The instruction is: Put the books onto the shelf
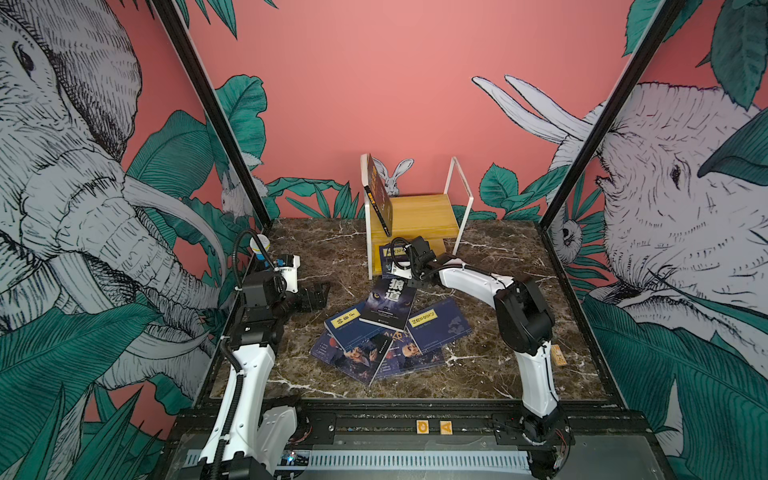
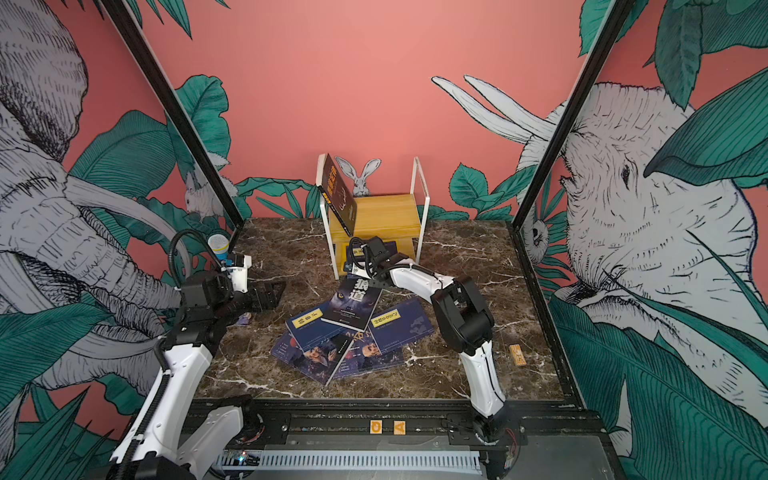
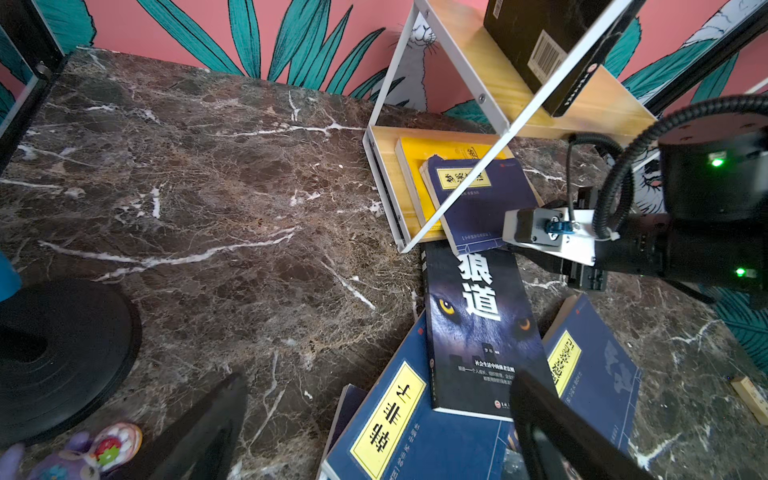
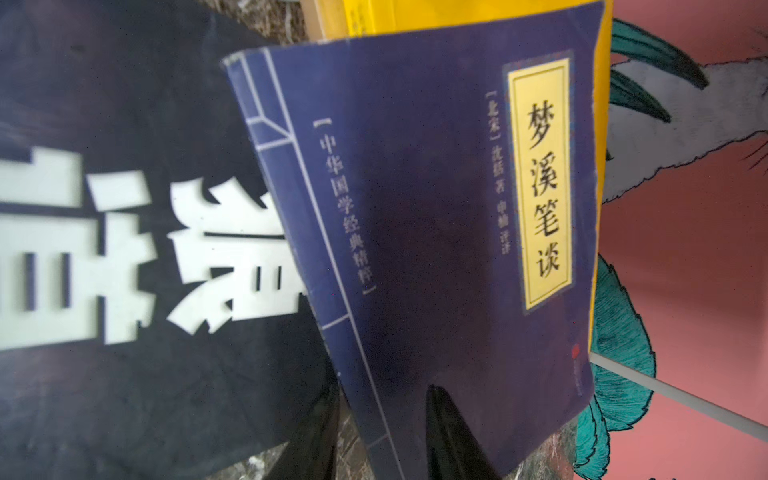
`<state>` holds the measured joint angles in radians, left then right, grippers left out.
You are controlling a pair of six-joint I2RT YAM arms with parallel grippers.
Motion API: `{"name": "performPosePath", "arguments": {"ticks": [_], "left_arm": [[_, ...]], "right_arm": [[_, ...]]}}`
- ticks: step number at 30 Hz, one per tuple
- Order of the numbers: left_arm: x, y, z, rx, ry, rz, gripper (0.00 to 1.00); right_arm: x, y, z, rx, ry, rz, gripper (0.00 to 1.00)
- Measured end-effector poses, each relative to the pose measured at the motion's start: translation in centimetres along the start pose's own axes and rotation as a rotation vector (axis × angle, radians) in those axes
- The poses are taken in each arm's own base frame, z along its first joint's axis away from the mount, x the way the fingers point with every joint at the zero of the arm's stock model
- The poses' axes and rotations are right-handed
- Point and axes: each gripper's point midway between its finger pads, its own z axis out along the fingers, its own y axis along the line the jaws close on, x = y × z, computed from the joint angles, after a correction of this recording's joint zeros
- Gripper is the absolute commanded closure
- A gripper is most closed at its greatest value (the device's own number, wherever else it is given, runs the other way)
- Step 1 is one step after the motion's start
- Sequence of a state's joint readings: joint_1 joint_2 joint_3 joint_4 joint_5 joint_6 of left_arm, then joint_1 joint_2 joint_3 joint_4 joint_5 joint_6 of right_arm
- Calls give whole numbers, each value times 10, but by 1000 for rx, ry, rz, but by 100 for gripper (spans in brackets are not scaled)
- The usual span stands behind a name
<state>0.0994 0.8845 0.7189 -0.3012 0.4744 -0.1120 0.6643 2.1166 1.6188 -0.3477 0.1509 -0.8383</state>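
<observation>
The shelf [image 1: 419, 212] [image 2: 382, 212] [image 3: 498, 83] stands at the back of the table. A navy book with a yellow label [image 1: 392, 253] [image 3: 482, 203] [image 4: 415, 208] lies on a yellow book [image 3: 436, 149] in the lower tier and sticks out at the front. My right gripper [image 1: 405, 277] [image 2: 365, 274] [image 4: 382, 388] is at that book's near corner, jaws apart, one finger over the cover and one off its edge. The black wolf book [image 1: 388, 305] [image 3: 478, 332] tops a pile of navy books [image 1: 440, 324] [image 2: 309, 324]. My left gripper [image 1: 313, 297] [image 3: 374, 432] hovers open, left of the pile.
A dark brown book [image 1: 380, 191] leans on the shelf's upper tier. A small wooden block [image 1: 556, 355] lies at the right. At the back left stands a blue-and-white container [image 1: 261, 247]. A black round base [image 3: 62, 353] and a small toy [image 3: 104, 449] are near the left gripper.
</observation>
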Motion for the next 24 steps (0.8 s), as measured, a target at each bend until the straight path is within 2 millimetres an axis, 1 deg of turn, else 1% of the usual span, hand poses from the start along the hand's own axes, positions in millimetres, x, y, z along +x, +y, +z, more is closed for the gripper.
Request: {"name": "performPosePath", "arguments": {"ticks": [4,9,13,24], "left_arm": [[0,0,0,0,0,0,1],[0,0,0,0,-1,0,1],[0,0,0,0,-1,-1,0],[0,0,0,1,0,-1,1]], "right_arm": [[2,1,4,4,11,-1,70],[-5,-9,2,29,1,3,75],[-9,-17,2,58,-6,7,76],[-12,-22,10,86,-1,3,77]]}}
